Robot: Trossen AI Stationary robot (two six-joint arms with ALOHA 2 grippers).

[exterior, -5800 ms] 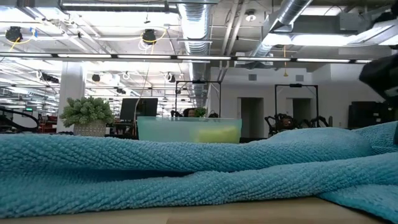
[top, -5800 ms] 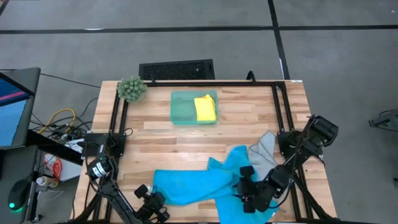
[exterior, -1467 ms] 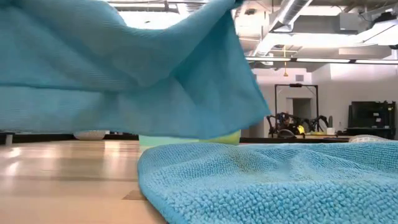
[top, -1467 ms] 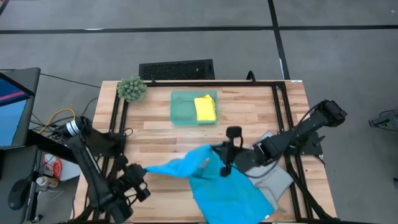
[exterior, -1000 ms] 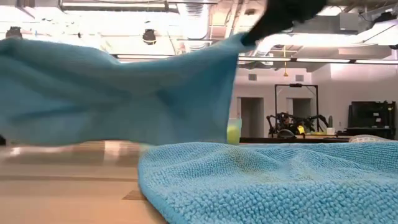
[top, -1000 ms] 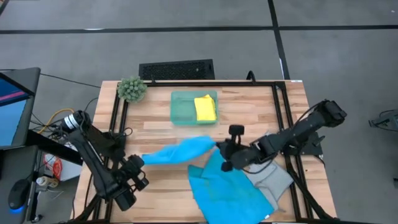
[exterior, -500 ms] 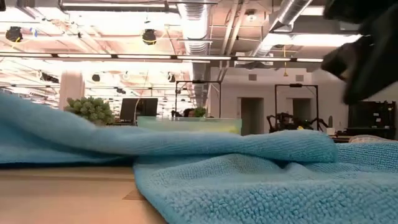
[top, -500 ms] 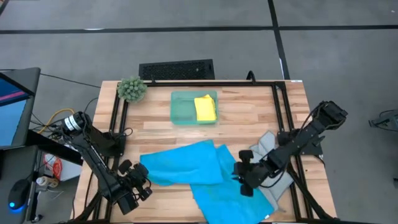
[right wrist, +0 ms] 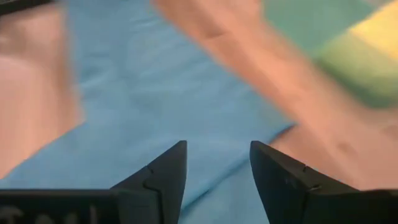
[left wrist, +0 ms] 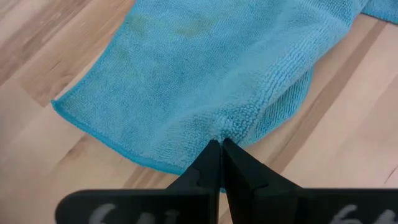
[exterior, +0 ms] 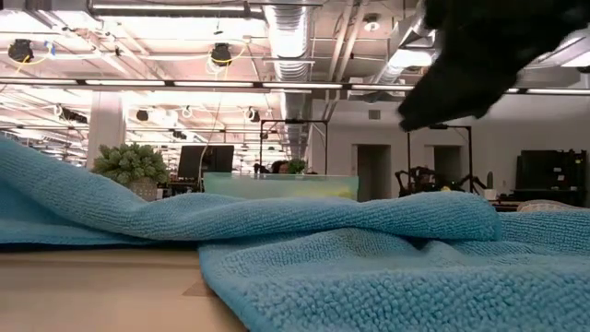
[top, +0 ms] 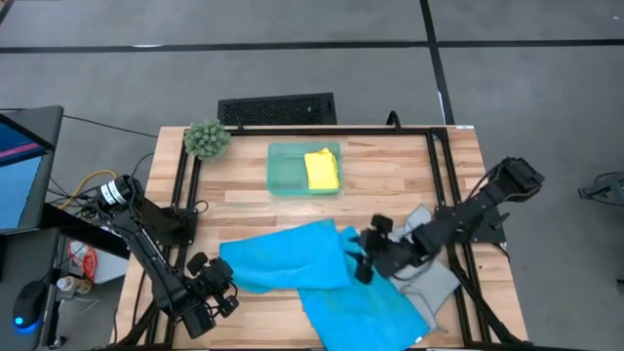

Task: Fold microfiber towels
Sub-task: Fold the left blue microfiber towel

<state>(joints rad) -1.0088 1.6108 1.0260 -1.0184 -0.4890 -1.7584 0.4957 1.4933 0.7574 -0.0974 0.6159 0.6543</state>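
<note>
Left gripper (left wrist: 221, 144): fingers pinched on the spread bright blue microfiber towel's (top: 283, 255) edge
Right gripper (right wrist: 217, 163): fingers parted, seemingly empty, above that towel
Rectangular teal tray (top: 283, 171): holds folded yellow cloth (top: 323, 170)

Two bright blue towels (top: 292, 255) (top: 366, 307) overlap near the table's front edge; a grey towel (top: 429, 278) lies toward the right edge; a yellow towel (top: 323, 169) lies folded near the back.
</note>
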